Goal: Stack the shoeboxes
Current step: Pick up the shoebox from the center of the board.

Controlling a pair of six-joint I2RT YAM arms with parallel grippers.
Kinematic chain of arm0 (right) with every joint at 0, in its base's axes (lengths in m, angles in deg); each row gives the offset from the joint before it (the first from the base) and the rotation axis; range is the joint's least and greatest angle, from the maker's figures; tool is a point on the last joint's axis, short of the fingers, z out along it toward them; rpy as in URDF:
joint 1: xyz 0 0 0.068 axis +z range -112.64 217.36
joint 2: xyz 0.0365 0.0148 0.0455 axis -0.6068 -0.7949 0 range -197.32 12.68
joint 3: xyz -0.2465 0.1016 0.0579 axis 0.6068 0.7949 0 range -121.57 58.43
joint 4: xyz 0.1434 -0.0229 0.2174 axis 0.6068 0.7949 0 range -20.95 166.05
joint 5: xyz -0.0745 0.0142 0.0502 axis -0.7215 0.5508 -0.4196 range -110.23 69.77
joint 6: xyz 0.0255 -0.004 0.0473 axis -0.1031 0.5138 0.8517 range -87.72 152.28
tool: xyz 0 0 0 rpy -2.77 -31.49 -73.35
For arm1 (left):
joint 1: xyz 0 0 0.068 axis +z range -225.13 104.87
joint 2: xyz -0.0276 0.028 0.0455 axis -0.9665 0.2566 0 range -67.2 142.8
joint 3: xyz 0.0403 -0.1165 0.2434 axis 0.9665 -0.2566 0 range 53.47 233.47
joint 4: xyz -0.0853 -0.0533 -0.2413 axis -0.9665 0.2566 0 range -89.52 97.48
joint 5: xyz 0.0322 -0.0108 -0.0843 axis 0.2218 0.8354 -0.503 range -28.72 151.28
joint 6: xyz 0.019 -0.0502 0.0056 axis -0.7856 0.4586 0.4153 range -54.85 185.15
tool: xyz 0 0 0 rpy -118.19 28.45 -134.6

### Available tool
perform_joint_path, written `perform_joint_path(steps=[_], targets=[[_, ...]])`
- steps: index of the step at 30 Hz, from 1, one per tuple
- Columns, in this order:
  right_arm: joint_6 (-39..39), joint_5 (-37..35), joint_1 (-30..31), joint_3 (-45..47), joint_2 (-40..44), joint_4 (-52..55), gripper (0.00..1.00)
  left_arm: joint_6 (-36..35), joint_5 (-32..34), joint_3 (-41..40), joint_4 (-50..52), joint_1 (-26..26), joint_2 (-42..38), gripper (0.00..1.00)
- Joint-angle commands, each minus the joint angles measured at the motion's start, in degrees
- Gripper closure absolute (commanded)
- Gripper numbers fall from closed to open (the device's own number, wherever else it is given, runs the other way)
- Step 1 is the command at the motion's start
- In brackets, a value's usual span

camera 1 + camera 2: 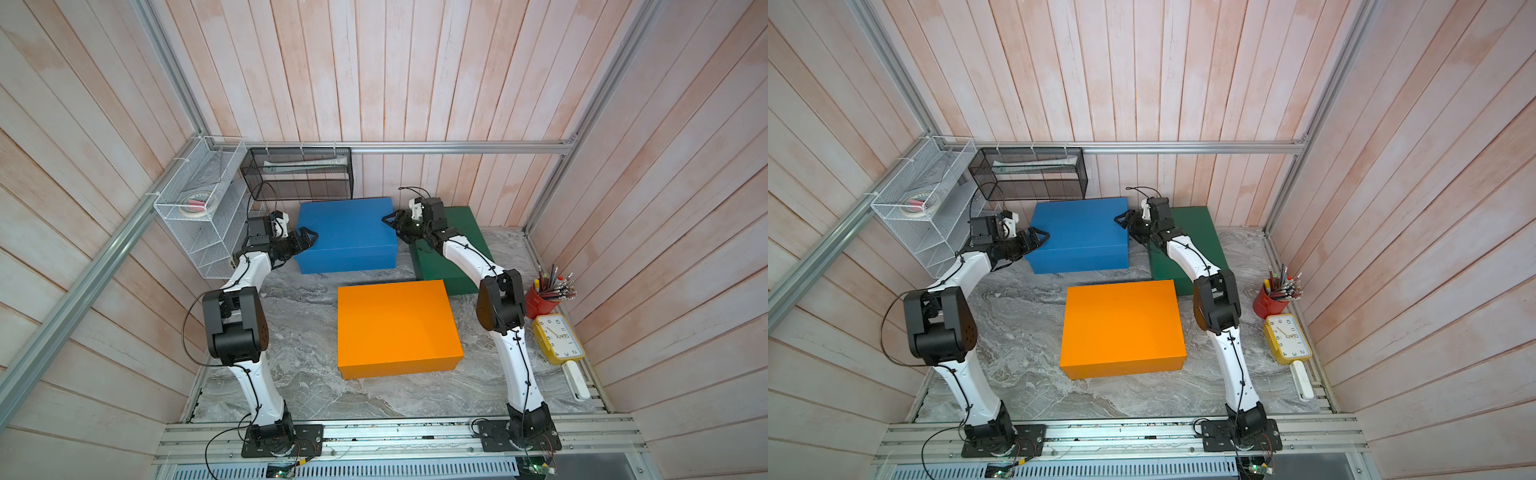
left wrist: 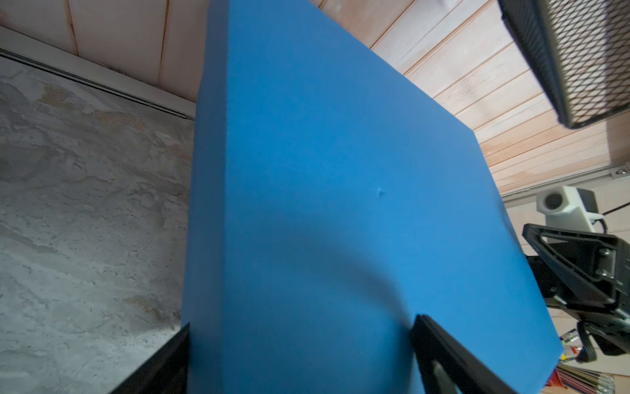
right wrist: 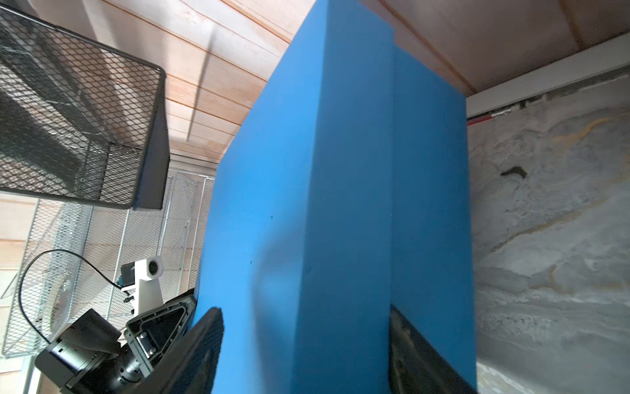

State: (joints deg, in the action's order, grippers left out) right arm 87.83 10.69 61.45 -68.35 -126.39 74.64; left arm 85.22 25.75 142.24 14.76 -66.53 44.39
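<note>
Ends of blue shoebox (image 1: 349,232) straddled: left gripper (image 1: 312,241) spread wide, right gripper (image 1: 388,224) hold cannot tell; green shoebox (image 1: 467,226) just beside.

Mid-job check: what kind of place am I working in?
Probably a staged closet or home-office corner in a robot test cell: plank walls, a wire rack and mesh basket hung up, plus the orange shoebox and two more on a marble-look tabletop.
</note>
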Motion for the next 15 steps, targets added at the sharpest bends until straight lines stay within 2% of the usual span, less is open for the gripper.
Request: perform_joint_path(steps=[1, 10, 15], targets=[[1.4, 8.4, 2.6, -3.6, -0.9, 0.6, 0.27, 1.6, -5.9, 2.2, 0.1, -3.5, -2.8, 0.04], [1.9, 11.4, 2.3, -4.7, -0.4, 3.6, 0.28, 4.1, -5.7, 2.3, 2.3, -5.2, -4.9, 0.05], [0.2, 12.3, 2.4, -2.2, 2.2, 5.1, 0.29, 4.3, -4.8, 1.7, 3.8, -6.5, -7.2, 0.05]])
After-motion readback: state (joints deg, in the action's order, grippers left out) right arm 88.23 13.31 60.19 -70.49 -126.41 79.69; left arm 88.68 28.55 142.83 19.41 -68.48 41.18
